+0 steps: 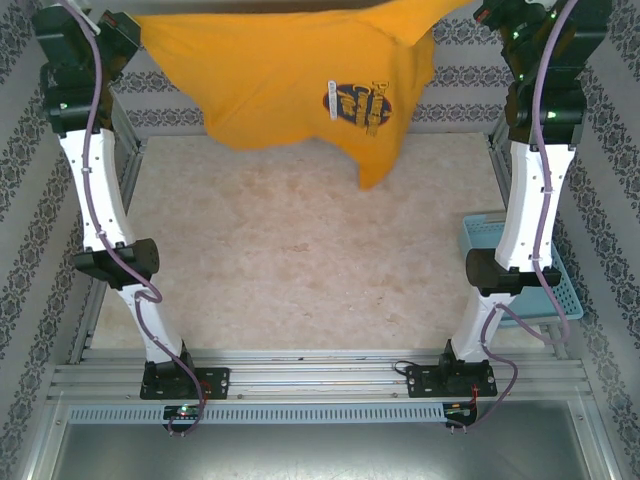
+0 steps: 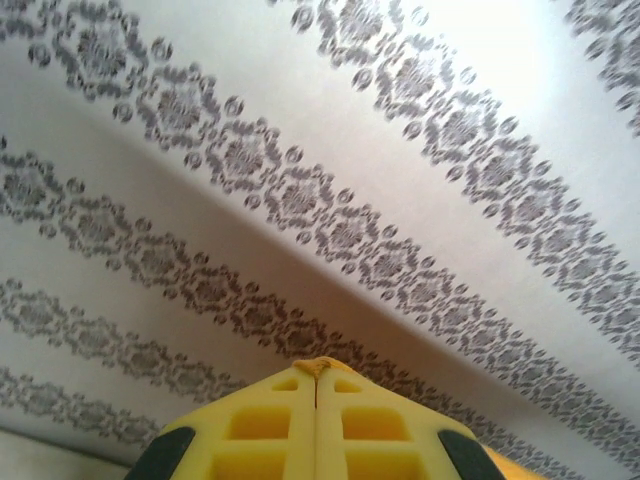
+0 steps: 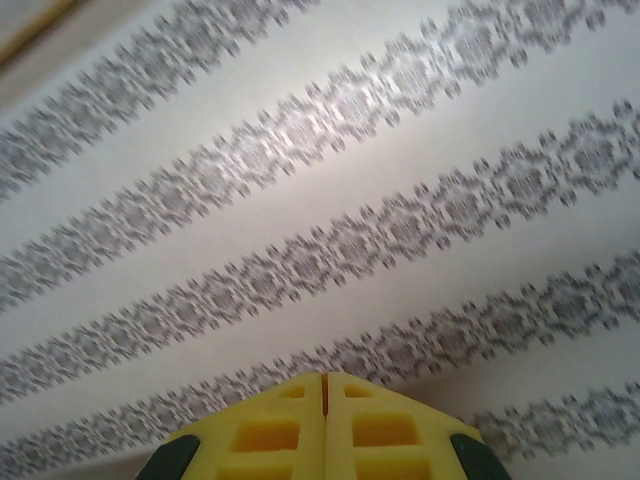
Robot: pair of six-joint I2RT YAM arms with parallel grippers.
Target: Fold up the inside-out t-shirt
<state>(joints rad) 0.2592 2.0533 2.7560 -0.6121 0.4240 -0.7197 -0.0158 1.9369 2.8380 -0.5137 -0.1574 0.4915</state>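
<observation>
Top external view: a mustard-orange short-sleeved cloth t-shirt (image 1: 280,80) hangs in the air over the far end of the table, stretched between the two raised arms and clear of the surface.
T-shirt shape: its upper edge runs roughly straight along the top of the picture. The cloth droops below that edge, with the lowest point a tapered flap right of centre.
Print: a dark-blue and yellow oval graphic (image 1: 357,103) sits on the right half of the t-shirt, with a small pale strip at its left edge.
Left tool: in the left wrist view the left tool (image 2: 317,378) has its yellow ribbed fingers pressed together. A sliver of orange cloth is pinched at the tips, so it grips the t-shirt.
Right tool: in the right wrist view the right tool (image 3: 324,382) has its yellow fingers pressed together, with a thin orange line in the seam. It pinches the t-shirt's other end.
Table: the beige speckled table (image 1: 300,290) lies flat beneath the hanging cloth.
Basket: a light-blue plastic basket (image 1: 520,262) stands at the table's right edge beside the right arm, well apart from the t-shirt.
Walls: white wallpaper with grey ornamental stripes (image 2: 300,200) lies beyond both tools.
</observation>
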